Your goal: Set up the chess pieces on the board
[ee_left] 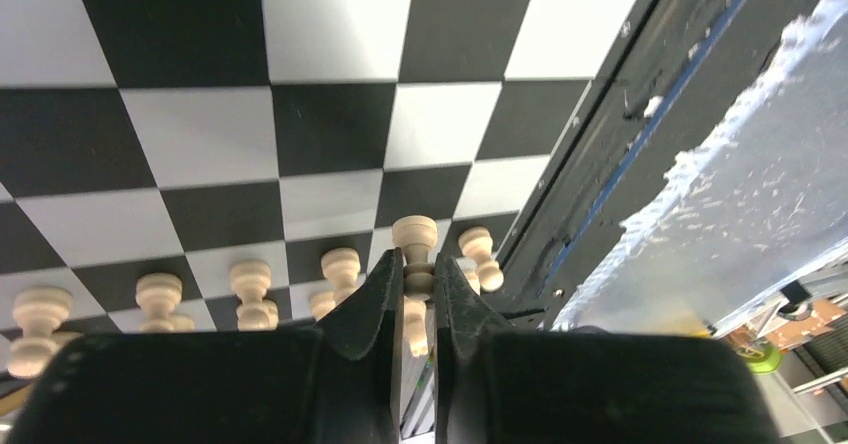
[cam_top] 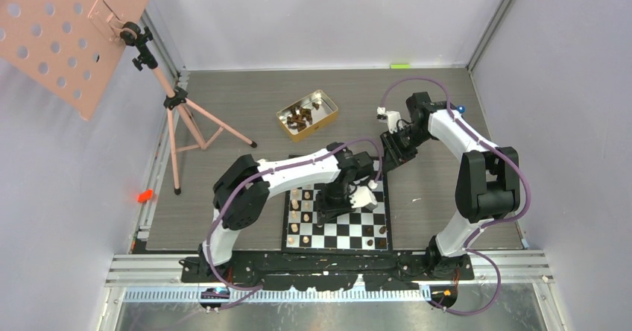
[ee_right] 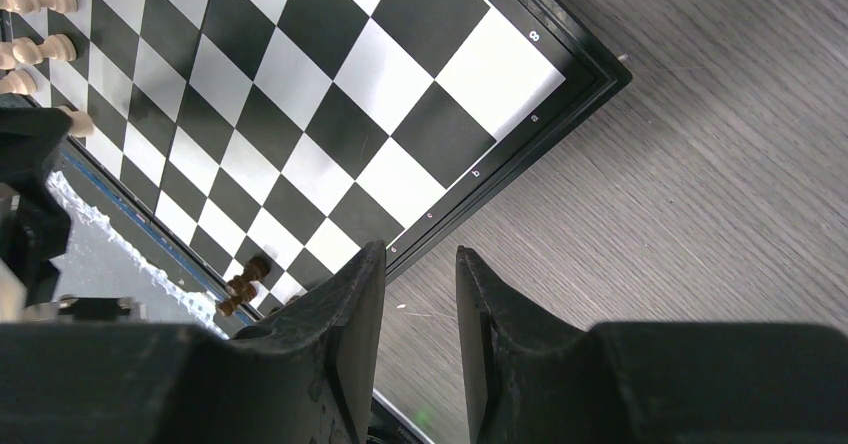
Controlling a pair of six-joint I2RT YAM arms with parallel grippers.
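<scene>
One grey wood-grain bench point(cam_top: 246, 122) carries the lot. At its near edge lies the board point(cam_top: 339, 234), the task's field: flat and glossy, with black and silvery-white checks inside a thin black border that has small characters printed along it.

Left gripper point(ee_left: 418, 269): jaws drawn together and clamped on the stem of a pale piece point(ee_left: 414, 236), low over the board. The piece's round head shows just above the black fingers point(ee_left: 375, 304). It sits in line with a row of other pale chessmen at the board's edge. The fingers hide its base, so I cannot tell whether it touches the board.

Right gripper point(ee_right: 420, 264): jaws a little apart with nothing between them. It hangs over bare bench just off a corner of the board and touches nothing.

Tin point(cam_top: 307, 113): gold metal, rectangular with rounded corners, well beyond the board's far edge. Dark pieces are heaped inside it — too small to count.

Chess pieces point(cam_top: 296, 204): turned wood with knob heads on narrow stems. The pale ones stand in the board's left columns, and a few dark ones stand near its right edge. In the right wrist view a dark piece point(ee_right: 245, 282) stands by the border, with the gripper body covering the board beside it. The shapes are blurred from above, so I cannot tell pawns from other ranks there.
</scene>
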